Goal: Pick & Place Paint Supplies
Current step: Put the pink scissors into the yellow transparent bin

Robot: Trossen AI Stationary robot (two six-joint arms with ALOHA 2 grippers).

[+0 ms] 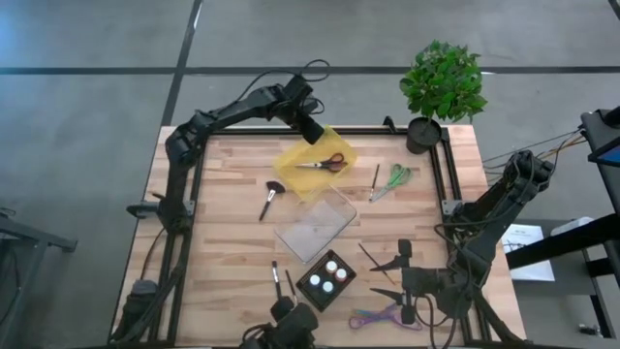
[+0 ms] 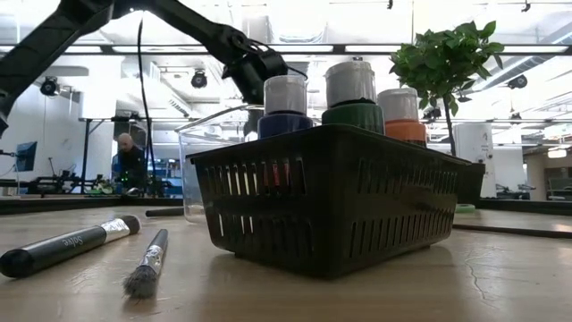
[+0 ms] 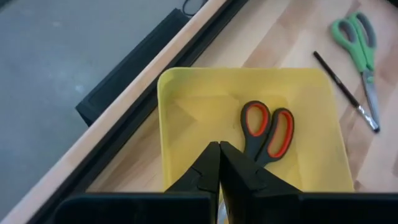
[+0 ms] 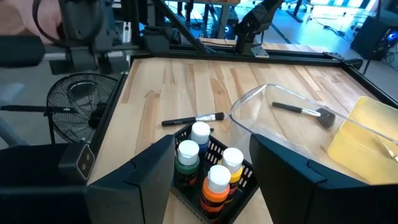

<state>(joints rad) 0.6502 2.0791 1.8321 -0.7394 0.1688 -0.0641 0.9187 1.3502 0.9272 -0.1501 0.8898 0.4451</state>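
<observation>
wooden table [image 1: 232,262] in a bright workshop; left gripper [image 3: 219,155] pinched together, right gripper [image 4: 211,163] spread apart.

robot lab: framed workbench [image 1: 242,242], ceiling lights [image 2: 500,45]

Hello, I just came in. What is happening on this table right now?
A two-armed robot is sorting paint supplies. The left tool, shut and empty, hangs over the yellow tray, where red-handled scissors lie. The right tool is open and sits near the black basket, which already holds the paint bottles. Brushes lie loose on the wooden table: a fluffy one beside the clear container, two by the basket, and a thin one next to the green scissors.
</observation>
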